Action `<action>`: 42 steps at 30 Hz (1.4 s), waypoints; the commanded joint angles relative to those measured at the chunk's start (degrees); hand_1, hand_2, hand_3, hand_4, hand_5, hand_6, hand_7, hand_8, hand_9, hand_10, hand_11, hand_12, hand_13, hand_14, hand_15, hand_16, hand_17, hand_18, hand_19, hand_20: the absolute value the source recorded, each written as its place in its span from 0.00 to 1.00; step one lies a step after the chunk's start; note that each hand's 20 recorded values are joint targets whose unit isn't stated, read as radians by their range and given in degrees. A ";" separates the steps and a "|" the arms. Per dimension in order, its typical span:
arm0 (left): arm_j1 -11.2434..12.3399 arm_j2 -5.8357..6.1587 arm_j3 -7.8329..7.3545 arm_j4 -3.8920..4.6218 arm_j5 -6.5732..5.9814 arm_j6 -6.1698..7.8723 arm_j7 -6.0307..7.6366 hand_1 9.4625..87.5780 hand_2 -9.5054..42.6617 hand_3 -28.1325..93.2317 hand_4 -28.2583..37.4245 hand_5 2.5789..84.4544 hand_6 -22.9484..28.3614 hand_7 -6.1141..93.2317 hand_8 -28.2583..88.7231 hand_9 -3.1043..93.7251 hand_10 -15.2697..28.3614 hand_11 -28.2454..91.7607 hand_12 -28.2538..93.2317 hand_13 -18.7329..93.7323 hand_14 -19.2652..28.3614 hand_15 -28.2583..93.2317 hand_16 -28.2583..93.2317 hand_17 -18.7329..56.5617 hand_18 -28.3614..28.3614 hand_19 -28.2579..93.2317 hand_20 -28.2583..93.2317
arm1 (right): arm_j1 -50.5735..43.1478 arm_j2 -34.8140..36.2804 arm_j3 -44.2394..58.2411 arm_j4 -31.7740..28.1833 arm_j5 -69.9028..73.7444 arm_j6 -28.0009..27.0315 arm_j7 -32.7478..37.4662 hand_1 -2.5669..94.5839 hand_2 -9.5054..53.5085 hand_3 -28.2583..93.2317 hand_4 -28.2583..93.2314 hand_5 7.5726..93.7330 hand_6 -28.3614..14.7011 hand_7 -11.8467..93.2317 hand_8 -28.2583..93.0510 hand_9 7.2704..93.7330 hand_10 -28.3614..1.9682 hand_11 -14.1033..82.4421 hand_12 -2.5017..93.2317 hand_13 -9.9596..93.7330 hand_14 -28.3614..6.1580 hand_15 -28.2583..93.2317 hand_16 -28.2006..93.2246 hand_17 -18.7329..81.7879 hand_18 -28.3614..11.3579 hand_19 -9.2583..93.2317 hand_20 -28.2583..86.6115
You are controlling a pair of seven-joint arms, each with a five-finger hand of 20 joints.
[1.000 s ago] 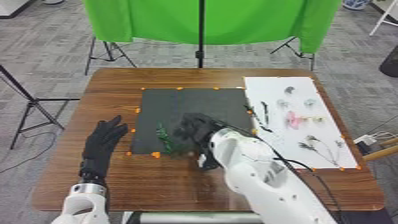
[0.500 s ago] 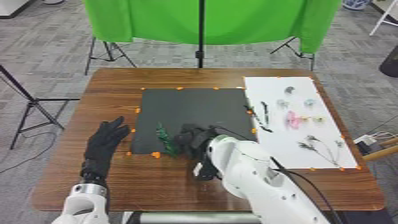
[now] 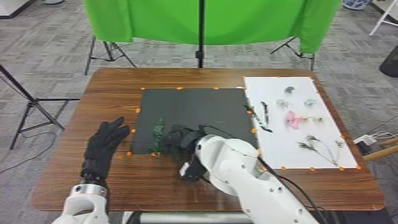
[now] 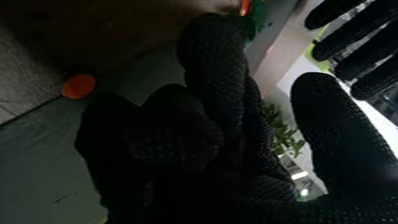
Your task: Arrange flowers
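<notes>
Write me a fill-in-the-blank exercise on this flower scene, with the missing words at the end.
The hand nearer the green stem is the robot's ____ hand.
The sheet under the pink flower is coloured ____.
The dark sheet lies to the ____ of the pink flower.
The cloth behind the table is coloured ____.
Missing words: right; white; left; green.

Dark mat (image 3: 191, 107) and white sheet (image 3: 284, 95) on a brown worktop (image 3: 111, 90); green sprig (image 3: 159, 136) on the mat, beside the right robot hand (image 3: 185, 140); pink flower (image 3: 292, 120) on the sheet.
</notes>
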 commanded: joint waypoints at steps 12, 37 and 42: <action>2.38 -0.95 -0.31 -1.01 -0.35 2.10 2.64 0.11 0.27 0.75 0.00 0.53 0.52 0.14 0.19 0.51 0.64 0.35 0.35 0.49 0.71 0.32 0.25 0.36 0.69 0.27 0.40 | -15.17 15.93 26.23 -20.95 -0.72 19.14 -11.68 0.30 0.22 0.76 0.23 0.71 0.56 0.25 0.18 0.83 0.34 0.45 0.30 0.88 0.54 0.70 0.49 0.73 0.30 1.00 0.67; 2.42 -1.09 -1.67 -1.90 0.98 0.95 1.01 0.20 0.16 0.76 0.07 0.53 0.51 0.15 0.19 0.47 0.62 0.36 0.35 0.48 0.70 0.32 0.26 0.37 0.71 0.30 0.43 | -39.68 21.13 55.95 -14.20 -23.82 0.42 -7.71 0.37 0.00 0.73 0.01 0.62 0.51 0.23 0.19 0.66 0.35 0.33 0.28 0.76 0.47 0.77 0.49 0.64 0.24 0.98 0.71; 2.46 -1.10 -1.53 -1.81 0.87 0.83 0.54 0.20 0.16 0.76 0.07 0.53 0.51 0.15 0.19 0.48 0.62 0.36 0.35 0.48 0.70 0.32 0.26 0.37 0.71 0.30 0.43 | -41.53 20.80 53.47 -10.40 -28.85 9.86 -9.29 0.42 0.00 0.73 0.01 0.66 0.55 0.26 0.19 0.73 0.41 0.36 0.27 0.81 0.56 0.78 0.49 0.69 0.30 1.00 0.72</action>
